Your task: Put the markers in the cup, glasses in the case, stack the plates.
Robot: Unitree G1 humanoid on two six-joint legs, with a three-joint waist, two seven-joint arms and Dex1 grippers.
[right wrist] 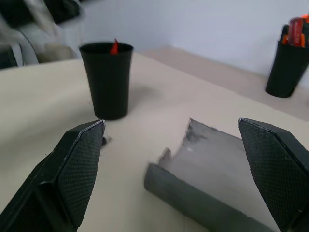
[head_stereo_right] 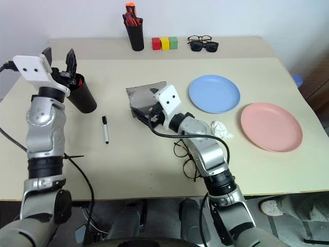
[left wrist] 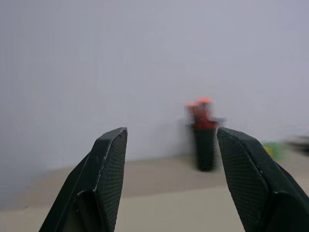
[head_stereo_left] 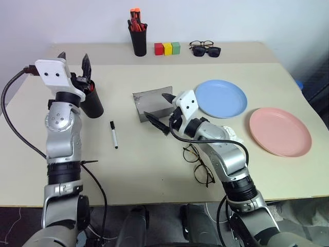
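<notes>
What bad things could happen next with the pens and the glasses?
The left gripper hangs to the left of the cup, so a careless move might tip it and spill the red marker. The right arm lies close beside the glasses, so it might sweep or bend them on its way to the open case.

- A beige table point(head_stereo_left: 154, 170) is carrying everything.
- A black cup point(head_stereo_left: 92, 103) is standing near the left edge, a white marker point(head_stereo_left: 113, 135) lying beside it.
- A grey case point(head_stereo_left: 151, 105) is sitting open mid-table.
- Wire glasses point(head_stereo_left: 198, 164) are lying toward the front edge.
- Blue plate point(head_stereo_left: 221, 98) and pink plate point(head_stereo_left: 280, 131) are resting apart near the right edge.
- A pen holder point(head_stereo_left: 139, 38), coloured blocks point(head_stereo_left: 167, 49) and two more spectacles point(head_stereo_left: 205, 49) are lining the back edge.
</notes>
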